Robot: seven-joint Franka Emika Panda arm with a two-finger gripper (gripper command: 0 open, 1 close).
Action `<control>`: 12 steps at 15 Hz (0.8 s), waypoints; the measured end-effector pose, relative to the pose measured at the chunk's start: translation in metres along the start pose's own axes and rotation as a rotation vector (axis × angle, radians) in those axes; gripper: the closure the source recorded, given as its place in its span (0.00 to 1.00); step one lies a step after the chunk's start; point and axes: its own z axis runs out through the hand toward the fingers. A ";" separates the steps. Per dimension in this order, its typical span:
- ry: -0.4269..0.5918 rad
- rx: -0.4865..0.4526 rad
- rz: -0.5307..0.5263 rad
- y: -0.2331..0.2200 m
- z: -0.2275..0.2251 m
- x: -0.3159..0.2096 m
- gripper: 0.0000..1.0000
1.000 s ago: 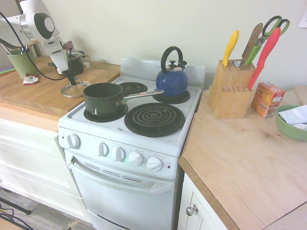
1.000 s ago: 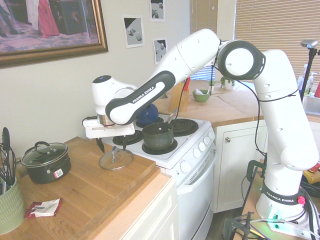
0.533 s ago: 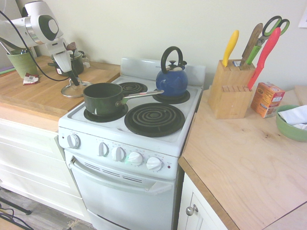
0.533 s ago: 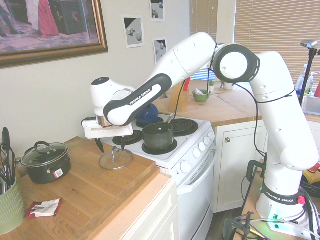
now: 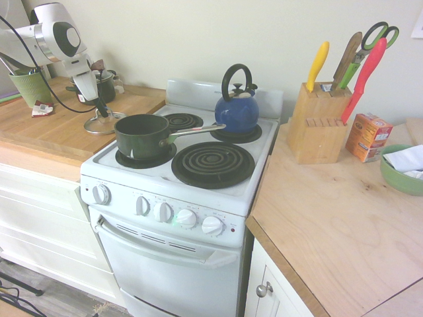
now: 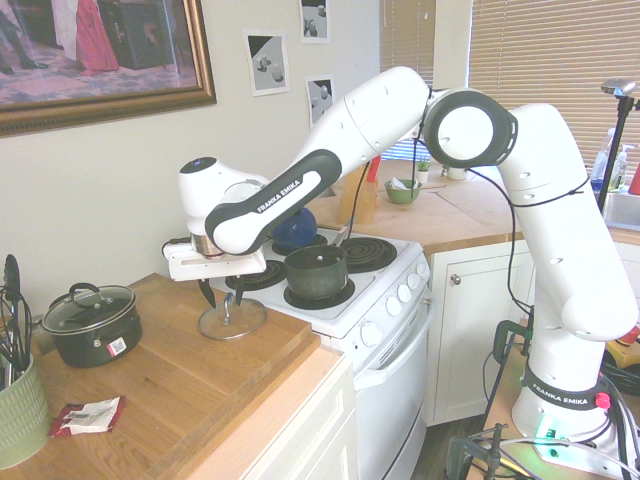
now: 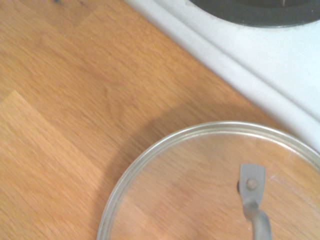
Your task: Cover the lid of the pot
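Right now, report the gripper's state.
Gripper: fingers either side of the lid's handle on the wooden counter; they are closing but have not yet closed on it.

open pot [image 5: 141, 134] top unobstructed, blue kettle [image 5: 236, 109] behind, handle jutting right

The lid [image 6: 231, 318] was clear glass with a silver rim, showing the honey-brown wood grain of the table [image 6: 170, 390] through it. The pot [image 5: 141, 135] was dark green with a silver handle, on a white stove [image 5: 173, 218] with black coil burners. The kettle [image 5: 236, 111] was glossy blue with a black handle.
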 end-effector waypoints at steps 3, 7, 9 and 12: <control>0.002 -0.003 0.002 0.000 0.002 0.001 1.00; 0.005 -0.009 0.003 0.000 0.006 0.002 1.00; 0.005 -0.009 0.005 0.000 0.006 0.002 1.00; -0.001 0.001 0.013 -0.003 0.000 0.004 1.00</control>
